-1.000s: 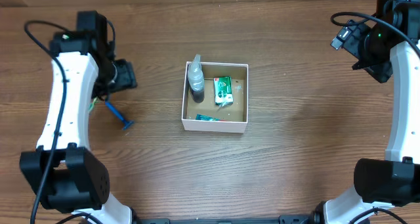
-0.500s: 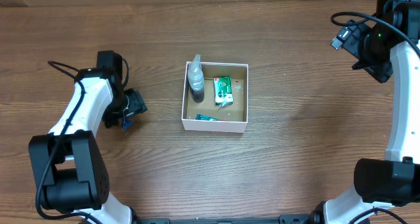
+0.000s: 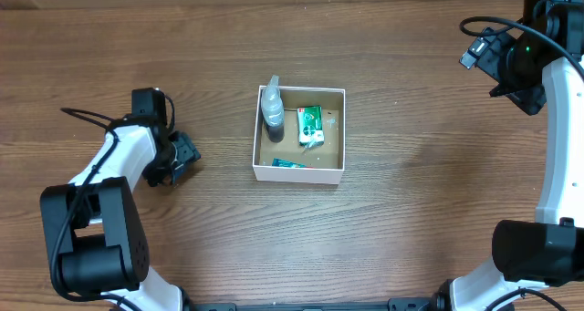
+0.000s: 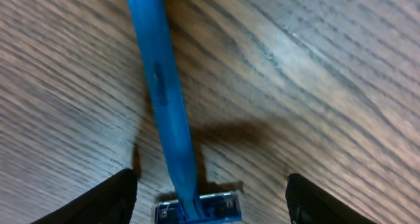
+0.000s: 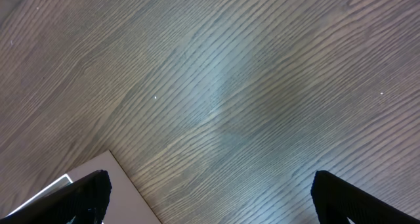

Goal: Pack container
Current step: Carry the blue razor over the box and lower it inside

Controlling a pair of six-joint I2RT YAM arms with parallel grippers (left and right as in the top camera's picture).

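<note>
The white box (image 3: 298, 174) is sitting in the middle of the wooden counter (image 3: 420, 211), well apart from both arms. Inside it, a clear bottle (image 3: 272, 110) with a dark band is leaning in the far left corner, its top poking over the rim. A green packet (image 3: 311, 125) is lying near the middle of the speckled brown bottom, and a small teal tube (image 3: 290, 164) is lying along the near wall. Nothing is standing between the box and either arm.

Off to the left of the box, a blue razor (image 4: 164, 112) is lying flat on the counter, with its handle running away from the wrist camera and its head (image 4: 197, 207) nearest the lens. The left claw (image 4: 210, 203) is hanging low over it and is spread wide. One dark finger (image 4: 98, 201) is showing on either side of the razor head, and both are clear of it, so the claw is gripping nothing. From overhead the claw is covering the razor. A black cable (image 3: 87, 118) is looping off the left arm.

The right claw (image 5: 210, 201) is hovering at the far right of the counter. It too is spread wide and is holding nothing, with wood grain and a corner of the box showing between its fingers (image 5: 357, 198).
</note>
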